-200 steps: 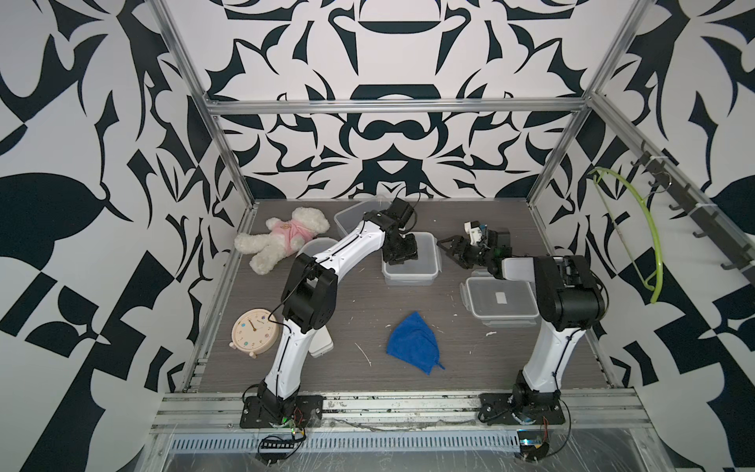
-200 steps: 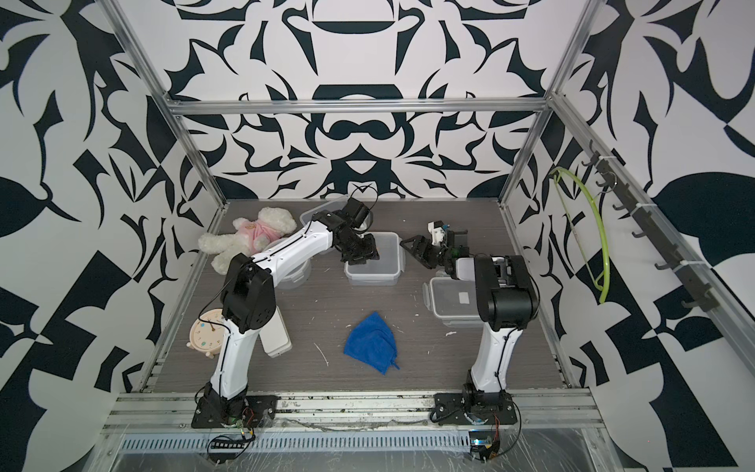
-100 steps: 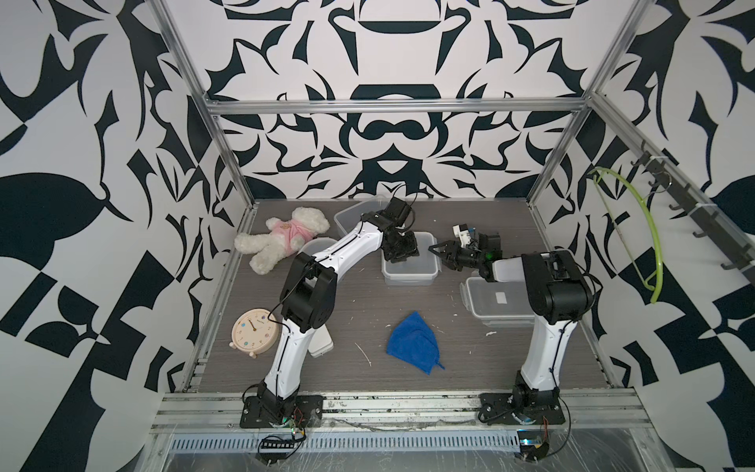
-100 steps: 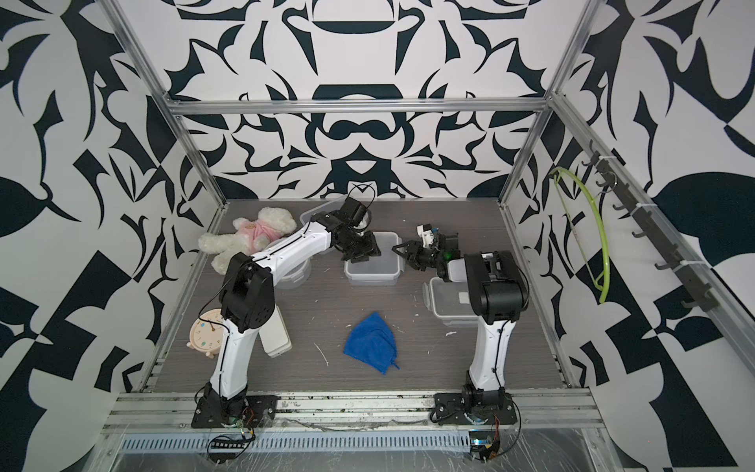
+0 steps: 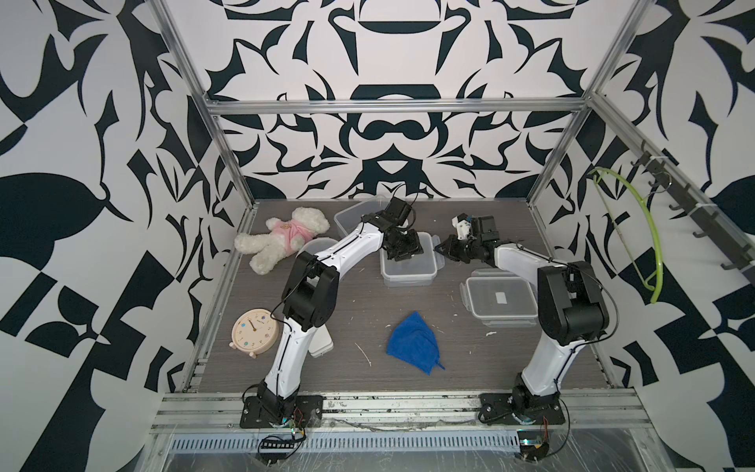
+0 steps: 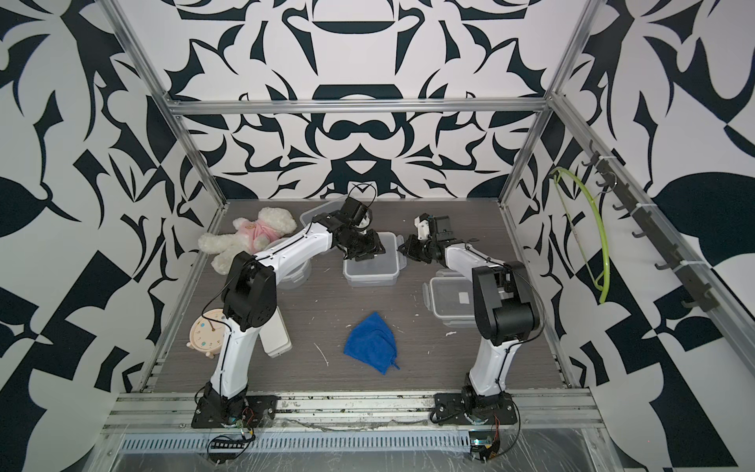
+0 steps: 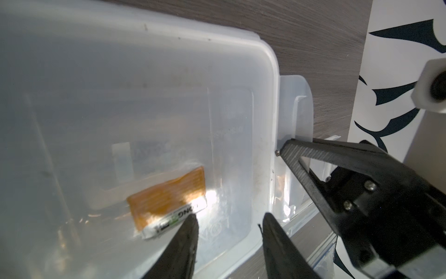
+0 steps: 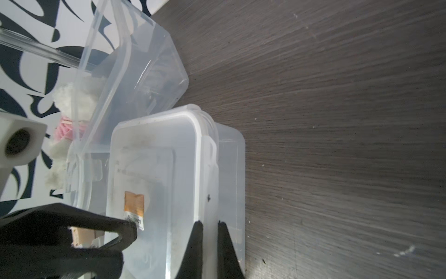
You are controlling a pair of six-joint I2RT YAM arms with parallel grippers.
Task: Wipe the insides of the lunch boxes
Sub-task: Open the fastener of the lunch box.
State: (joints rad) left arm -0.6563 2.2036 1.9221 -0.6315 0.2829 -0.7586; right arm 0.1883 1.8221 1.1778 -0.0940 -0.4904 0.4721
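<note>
A lidded rectangular lunch box (image 5: 408, 271) sits mid-table, with an orange sticker (image 7: 169, 190) on its lid. My left gripper (image 7: 229, 217) hovers over the lid near its corner, jaws apart with nothing between them. My right gripper (image 8: 210, 224) is shut on the lid's side clip (image 8: 210, 169) at the box's right edge (image 5: 439, 248). In both top views a second lidded lunch box (image 5: 500, 300) lies beside the right arm. An open lunch box (image 5: 351, 216) stands at the back. The round one (image 5: 312, 247) is mostly hidden behind the left arm.
A blue cloth (image 5: 414, 343) lies crumpled at the front centre. A teddy bear (image 5: 286, 237) rests at the back left, a round clock (image 5: 255, 333) at the front left. A white case (image 5: 320, 345) lies beside the left arm.
My right gripper has moved left to the middle lunch box's edge and closed on its side clip. The left gripper has stayed over the lid.
</note>
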